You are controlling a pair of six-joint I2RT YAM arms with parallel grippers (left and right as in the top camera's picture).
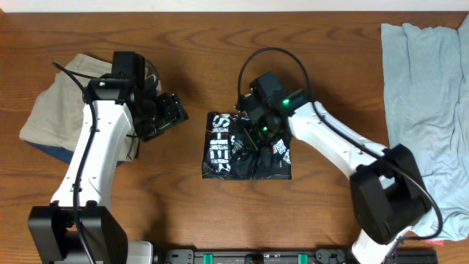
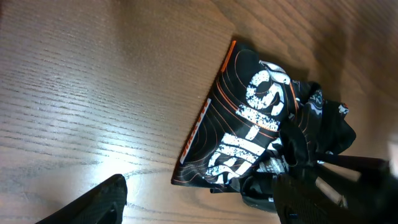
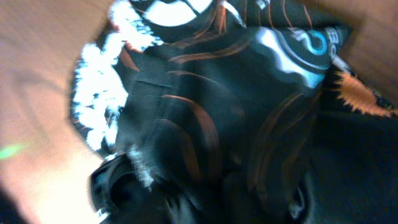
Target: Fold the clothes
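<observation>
- Wood-grain table (image 1: pixel 220 44) carries the whole work area, and both arms reach in from its near edge.
- Right hand (image 1: pixel 254 136): set down on the crumpled right half of the black jersey (image 1: pixel 220 155). Its wrist view is blurred. Cloth bunches against one finger (image 3: pixel 115 183), but whether the fingers are together on it cannot be told.
- Jersey: at the table's centre, folded to a rough rectangle. The left panel lies flat, white lettering up, with an orange-trimmed edge. The right portion is rumpled and raised under the hand.
- Left hand (image 1: pixel 174 114): fingers apart and empty, over bare table just left of the jersey, not touching it.
- Outlying items: khaki shorts (image 1: pixel 44 121) lie partly beneath the left arm at the far left. A pale blue garment (image 1: pixel 425 95) lies at the right edge, well apart from the jersey.
- Step in hand, as judged: gathering the loose right portion for a closing fold.
- Next move calls for a secure pinch on the loose edge, a lift clear of the table, and a carry over the flat panel. The left hand is not placed to pin that panel.
</observation>
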